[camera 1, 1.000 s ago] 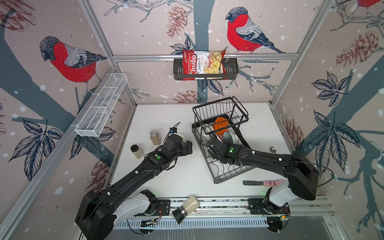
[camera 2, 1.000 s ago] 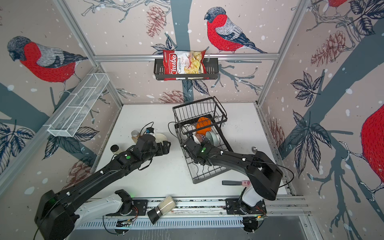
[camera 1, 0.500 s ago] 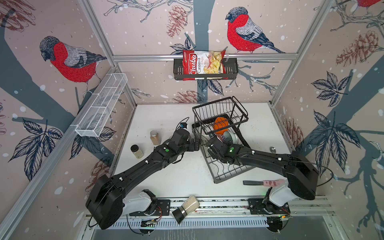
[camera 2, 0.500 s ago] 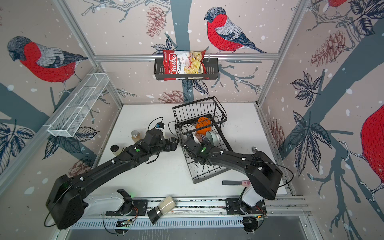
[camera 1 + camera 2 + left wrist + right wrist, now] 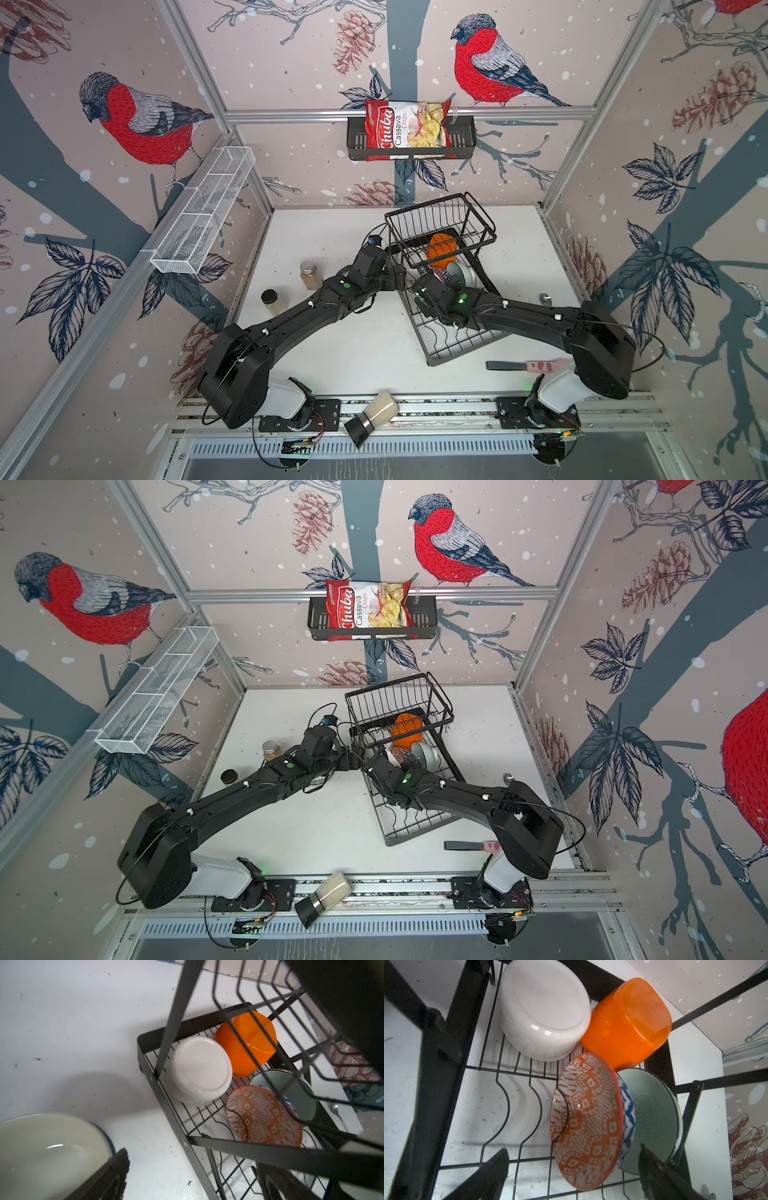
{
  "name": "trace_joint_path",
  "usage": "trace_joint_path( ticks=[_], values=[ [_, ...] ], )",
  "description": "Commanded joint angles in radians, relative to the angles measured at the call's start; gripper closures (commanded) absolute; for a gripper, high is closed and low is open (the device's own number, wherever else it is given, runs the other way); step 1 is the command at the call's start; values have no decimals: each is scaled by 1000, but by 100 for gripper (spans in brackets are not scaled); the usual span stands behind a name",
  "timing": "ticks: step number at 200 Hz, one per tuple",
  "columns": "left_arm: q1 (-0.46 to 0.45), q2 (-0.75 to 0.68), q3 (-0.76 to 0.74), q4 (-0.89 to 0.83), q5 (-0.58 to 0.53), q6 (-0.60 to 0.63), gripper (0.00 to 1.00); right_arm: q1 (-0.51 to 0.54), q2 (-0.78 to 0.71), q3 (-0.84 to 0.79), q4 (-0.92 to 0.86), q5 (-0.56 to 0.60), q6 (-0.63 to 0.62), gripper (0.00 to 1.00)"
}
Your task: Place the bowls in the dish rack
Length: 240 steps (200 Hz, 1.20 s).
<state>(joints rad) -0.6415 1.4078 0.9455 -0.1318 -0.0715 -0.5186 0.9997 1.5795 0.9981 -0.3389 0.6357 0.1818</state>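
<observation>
So the big black wire dish rack sits on the white desk, right of the middle. Four bowls are in its flat lower tier, under the raised basket. A plain white round bowl and a bright orange plastic bowl lie bottom-up at the far end, touching each other. Just beside them two more stand on edge, nested together in the wavy dividers. An orange-red patterned bowl with a blue zigzag outside is in front, and a pale teal ringed bowl is at the back.

The right tool hangs low over the rack with its jaws spread wide, straddling the nested two and clamped on nothing. One jaw overlaps the teal bowl's edge in the wrist view, and it's hard to say if it actually touches.

The left tool is at the rack's left edge, jaws also wide apart with nothing between them. Right by one of its fingers there's a fifth one, a round bowl with a cream inside and a dark blue rim — outside the rack. Whether the finger touches it can't be told, but the bowl rests on the desk.
</observation>
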Motion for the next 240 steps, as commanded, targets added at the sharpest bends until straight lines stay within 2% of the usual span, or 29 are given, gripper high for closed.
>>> trace_joint_path(
  ticks=[1, 103, 165, 240],
  values=[
    [15, 18, 21, 43, -11, 12, 5, -3, 16, 4, 99, 84, 30, 3],
    [58, 104, 128, 11, -13, 55, 6, -4, 133, 24, 63, 180, 34, 2],
    [103, 143, 170, 6, -3, 75, 5, 19, 67, 9, 102, 123, -13, 2],
    [132, 164, 214, -6, 11, 91, 6, 7, -47, 16, 103, 54, 10, 2]
  ],
)
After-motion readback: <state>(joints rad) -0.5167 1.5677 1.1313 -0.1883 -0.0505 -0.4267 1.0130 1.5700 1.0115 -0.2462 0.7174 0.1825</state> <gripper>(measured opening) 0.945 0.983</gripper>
